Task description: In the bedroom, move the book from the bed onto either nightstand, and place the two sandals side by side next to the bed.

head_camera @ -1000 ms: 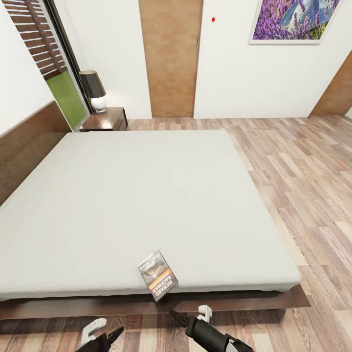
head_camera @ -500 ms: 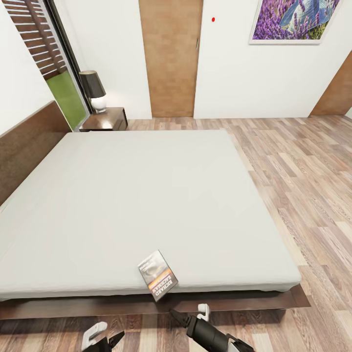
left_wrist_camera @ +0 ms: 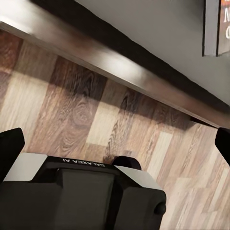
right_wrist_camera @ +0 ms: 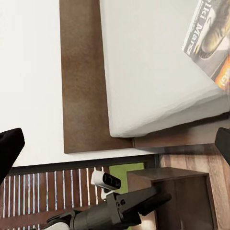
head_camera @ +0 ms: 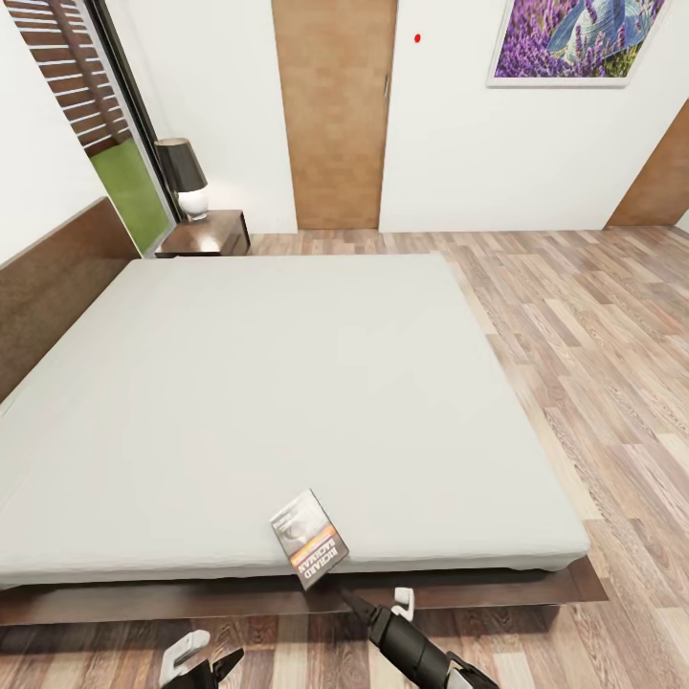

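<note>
At the near edge of the bed (head_camera: 287, 383), the book (head_camera: 308, 538) lay flat, one corner overhanging the mattress. My right gripper (head_camera: 375, 601) sat just below it, fingers spread, touching nothing; my left gripper (head_camera: 203, 653) hung spread over the floor (head_camera: 593, 364). Risk noted: a low approach could nudge the overhang and tip the book off.

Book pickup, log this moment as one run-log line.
phase: reach | book: at near edge of bed, untouched | right hand: open, just below the book | left hand: open, low over floor
</note>
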`<state>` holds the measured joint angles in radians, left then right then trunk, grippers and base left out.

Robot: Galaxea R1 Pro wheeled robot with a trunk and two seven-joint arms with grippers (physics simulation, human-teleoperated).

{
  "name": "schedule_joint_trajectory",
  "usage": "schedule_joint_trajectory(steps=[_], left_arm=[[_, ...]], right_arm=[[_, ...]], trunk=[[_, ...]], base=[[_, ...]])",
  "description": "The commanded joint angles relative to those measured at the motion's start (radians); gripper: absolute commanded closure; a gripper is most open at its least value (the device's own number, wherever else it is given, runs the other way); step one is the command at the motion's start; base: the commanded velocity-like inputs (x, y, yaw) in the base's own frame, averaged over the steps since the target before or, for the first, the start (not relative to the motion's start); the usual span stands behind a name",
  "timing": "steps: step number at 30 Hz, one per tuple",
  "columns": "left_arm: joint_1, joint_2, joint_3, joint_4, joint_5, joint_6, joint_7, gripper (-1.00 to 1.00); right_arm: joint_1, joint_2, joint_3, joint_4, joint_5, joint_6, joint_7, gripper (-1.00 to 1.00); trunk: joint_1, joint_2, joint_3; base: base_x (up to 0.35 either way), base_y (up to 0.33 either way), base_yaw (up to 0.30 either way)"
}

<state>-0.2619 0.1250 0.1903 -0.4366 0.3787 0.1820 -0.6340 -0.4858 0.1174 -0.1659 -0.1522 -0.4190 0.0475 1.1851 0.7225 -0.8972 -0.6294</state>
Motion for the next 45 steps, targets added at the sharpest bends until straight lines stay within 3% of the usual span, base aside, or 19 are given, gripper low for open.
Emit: schedule_joint_trajectory(steps=[1, 22, 45], left_arm=[[0.0, 0.0, 0.003, 0.0, 0.008, 0.011, -0.004, -1.0], [0.0, -0.001, 0.002, 0.001, 0.008, 0.011, -0.004, -1.0], [0.0, 0.001, 0.002, 0.001, 0.008, 0.012, -0.004, -1.0]], right_arm=[[0.0, 0.001, -0.008, 0.0, 0.003, 0.004, 0.004, -1.0], [0.0, 0.0, -0.007, 0.0, 0.0, 0.012, 0.009, -1.0], [0.0, 0.0, -0.007, 0.0, 0.0, 0.012, 0.008, -1.0]], trunk=[[0.0, -0.001, -0.001], [0.0, -0.001, 0.004], [0.088, -0.162, -0.068]], base=[[0.0, 0.0, 0.0], [0.0, 0.0, 0.107], [0.0, 0.0, 0.0]])
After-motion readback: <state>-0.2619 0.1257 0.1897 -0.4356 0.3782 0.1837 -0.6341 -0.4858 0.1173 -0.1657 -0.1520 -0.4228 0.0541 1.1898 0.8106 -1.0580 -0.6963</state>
